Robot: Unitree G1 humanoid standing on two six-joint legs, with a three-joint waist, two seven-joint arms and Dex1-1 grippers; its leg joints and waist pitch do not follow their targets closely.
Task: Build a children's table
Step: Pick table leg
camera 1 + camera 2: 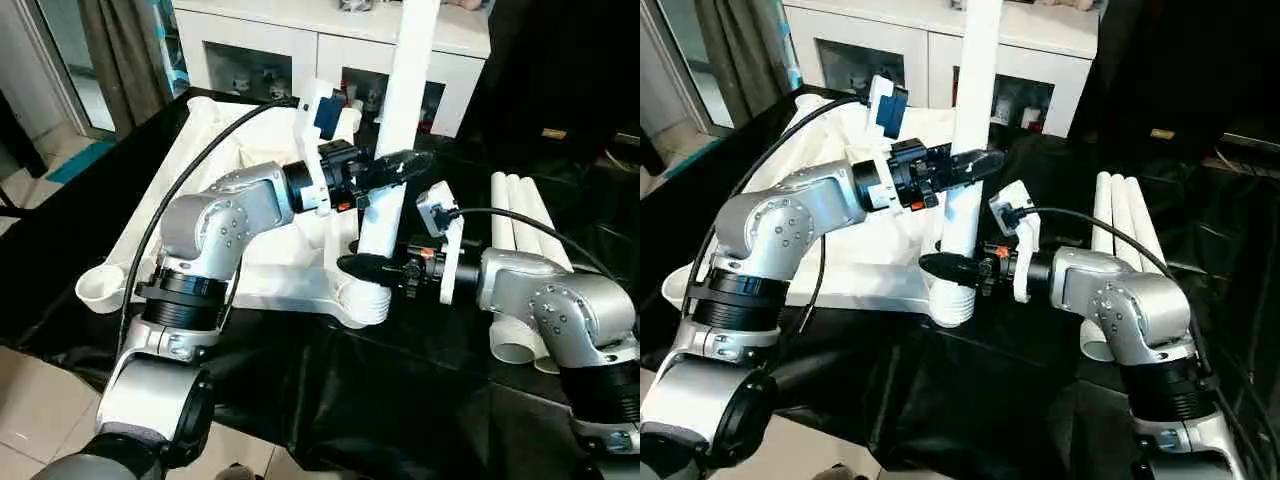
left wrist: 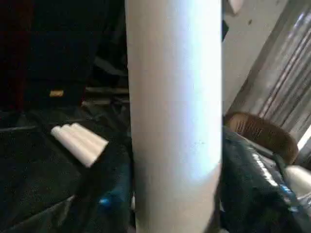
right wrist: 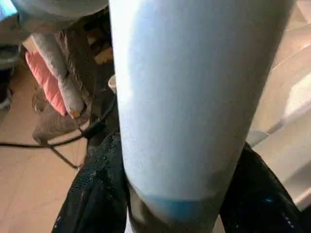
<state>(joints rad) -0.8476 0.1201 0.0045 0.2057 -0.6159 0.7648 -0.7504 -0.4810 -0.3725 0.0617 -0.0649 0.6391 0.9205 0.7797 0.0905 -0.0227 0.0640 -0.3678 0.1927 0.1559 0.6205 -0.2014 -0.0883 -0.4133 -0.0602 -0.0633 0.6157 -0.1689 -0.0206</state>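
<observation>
The children's table top [image 1: 265, 275] lies upside down on the black-covered work table. One white tubular leg [image 1: 410, 80] is held upright at its near right corner socket [image 1: 365, 300]. My left gripper [image 1: 400, 165] is shut on this leg about halfway up, reaching in from the left. My right gripper [image 1: 365, 265] is shut on the same leg just above the socket, reaching in from the right. In the wrist views the leg [image 2: 175, 121] [image 3: 194, 97] stands close between black fingers [image 2: 243, 189] [image 3: 97, 194] on both sides. Three spare legs [image 1: 520, 215] lie side by side at the right.
A white cabinet [image 1: 330, 40] with glass doors stands behind the work table [image 1: 350, 400]. The near left corner socket [image 1: 100, 290] of the table top sits close to the work table's front left edge. Tiled floor [image 1: 40, 400] lies below at the left.
</observation>
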